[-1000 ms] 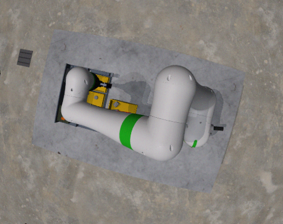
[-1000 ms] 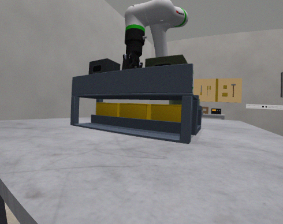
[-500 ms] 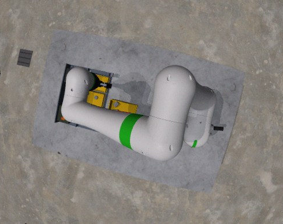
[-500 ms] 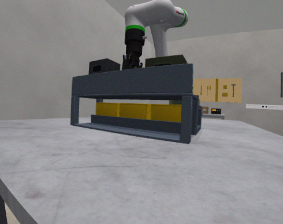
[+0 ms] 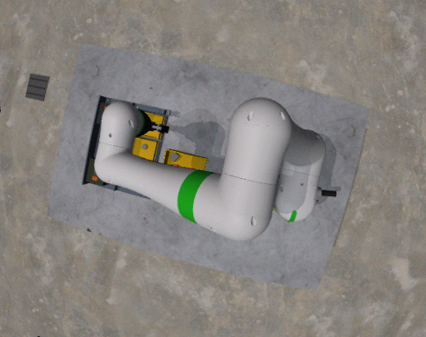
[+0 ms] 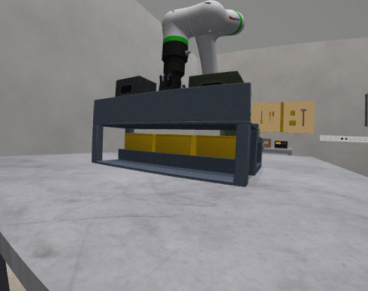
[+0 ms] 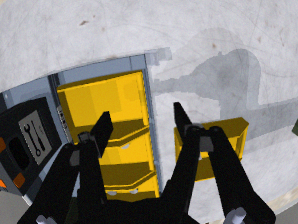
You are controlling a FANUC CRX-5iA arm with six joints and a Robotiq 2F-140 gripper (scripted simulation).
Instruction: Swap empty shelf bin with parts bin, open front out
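The empty bin (image 5: 157, 119) (image 6: 140, 143) (image 7: 95, 102) sits in the shelf (image 5: 91, 149) (image 6: 170, 106) (image 7: 100, 68), at its far end seen from above. Probably light and fairly stiff, its smooth walls might slip; a side wall near the open front looks the best hold. The claw (image 5: 164, 128) (image 6: 171, 80) (image 7: 142, 116) stands apart, holding nothing. Right of the shelf, the parts bin (image 5: 197, 161) (image 7: 204, 172) rests on the counter (image 5: 184, 247) (image 6: 170, 232) (image 7: 200, 50); its load may slide if tilted. The arm (image 5: 249, 174) (image 6: 200, 19) cuts off its near side from above; the shelf hides the fingertips from the exterior.
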